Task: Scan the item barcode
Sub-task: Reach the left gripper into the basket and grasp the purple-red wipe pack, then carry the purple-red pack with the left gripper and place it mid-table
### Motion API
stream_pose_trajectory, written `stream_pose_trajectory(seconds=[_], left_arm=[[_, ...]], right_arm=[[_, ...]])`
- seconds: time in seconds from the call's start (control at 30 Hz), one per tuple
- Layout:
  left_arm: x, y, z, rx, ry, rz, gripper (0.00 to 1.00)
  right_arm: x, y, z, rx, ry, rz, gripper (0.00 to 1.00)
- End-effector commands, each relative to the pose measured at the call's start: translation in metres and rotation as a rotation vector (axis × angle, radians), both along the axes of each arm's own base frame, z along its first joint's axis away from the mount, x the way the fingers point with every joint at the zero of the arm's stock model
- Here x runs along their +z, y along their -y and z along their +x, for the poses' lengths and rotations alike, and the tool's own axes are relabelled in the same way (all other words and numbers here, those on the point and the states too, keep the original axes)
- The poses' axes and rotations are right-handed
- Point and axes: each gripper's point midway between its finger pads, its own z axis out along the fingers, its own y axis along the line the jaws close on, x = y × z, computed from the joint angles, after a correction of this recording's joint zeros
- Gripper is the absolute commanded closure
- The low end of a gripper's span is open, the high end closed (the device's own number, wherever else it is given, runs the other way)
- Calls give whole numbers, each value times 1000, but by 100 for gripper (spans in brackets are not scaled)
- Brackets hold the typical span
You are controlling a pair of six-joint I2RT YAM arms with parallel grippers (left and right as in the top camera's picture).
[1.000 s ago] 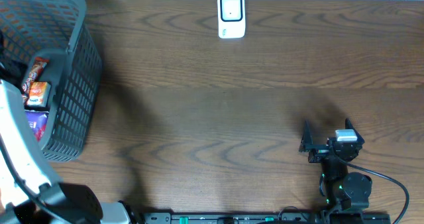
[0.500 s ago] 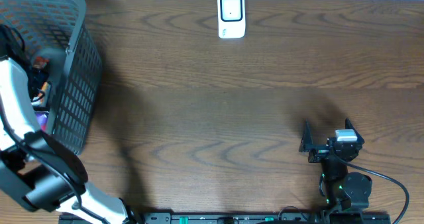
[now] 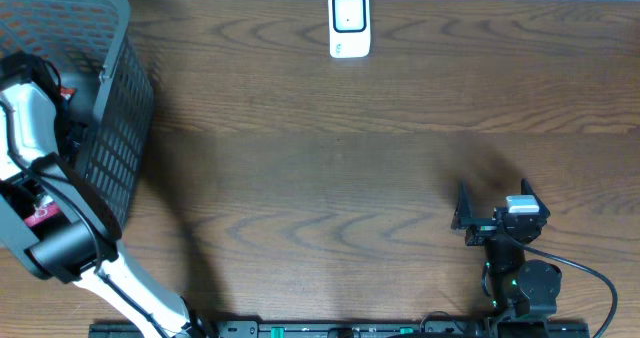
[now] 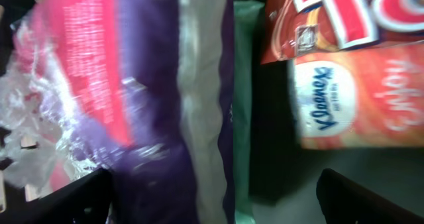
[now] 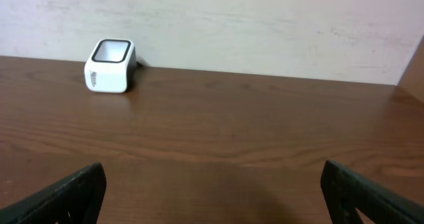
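Left gripper (image 4: pixel 218 197) in dark grey mesh basket (image 3: pixel 120 128), left edge of brown wooden table (image 3: pixel 300 178).
Its jaws spread wide; right gripper (image 5: pixel 212 191) likewise, empty.

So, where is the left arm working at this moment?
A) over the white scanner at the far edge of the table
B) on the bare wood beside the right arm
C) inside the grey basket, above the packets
C: seen from overhead, the left arm dips into the basket, and its wrist camera is filled close-up by a Kleenex pack and a purple bag.
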Motion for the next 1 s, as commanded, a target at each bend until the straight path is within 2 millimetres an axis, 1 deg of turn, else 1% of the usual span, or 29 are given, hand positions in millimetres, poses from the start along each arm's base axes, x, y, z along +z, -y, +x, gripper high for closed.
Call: stream_pose_trajectory(seconds=[0.0,0.13,0.17,0.23,0.27,0.3,0.37,0.47,0.5,0.6,0.7,0.77,0.8,0.9,0.93,0.97], left_arm=[[-8,-4,-10,24,-36,3,2],[-8,-5,-15,21,-49,-9,3],[-7,-6,-16,1,-60,-15,29],[-3,-7,-18,-37,-76,-24,61],[0,-7,-18,-62,-81,-26,79],[4,-7,-18,-80,-83,-27,90],[13,-6,-20,-87,-76,-24,93],[26,6,-15,-93,1,-67,92],[34,10,-12,-96,38,-79,93],[73,20,1,-117,192,-82,93],[127,28,13,-152,382,-39,93],[169,36,19,-188,531,5,93],[194,42,22,-216,623,26,93],[258,68,30,-296,872,45,93],[280,80,31,-324,966,38,93],[298,93,33,-362,1035,28,93]], right_arm=[[-1,1,0,-4,0,-12,1],[-1,2,0,-5,0,-12,1],[-1,1,0,-4,0,-12,1],[-1,2,0,-5,0,-12,1],[-1,2,0,-5,0,-12,1],[-1,2,0,-5,0,-12,1],[-1,2,0,-5,0,-12,1],[-1,2,0,-5,0,-12,1],[-1,2,0,-5,0,-12,1],[-1,1,0,-4,0,-12,1],[-1,2,0,-5,0,-12,1],[-1,1,0,-4,0,-12,1],[-1,2,0,-5,0,-12,1],[-1,2,0,-5,0,-12,1],[-1,2,0,-5,0,-12,1],[-1,2,0,-5,0,-12,1]])
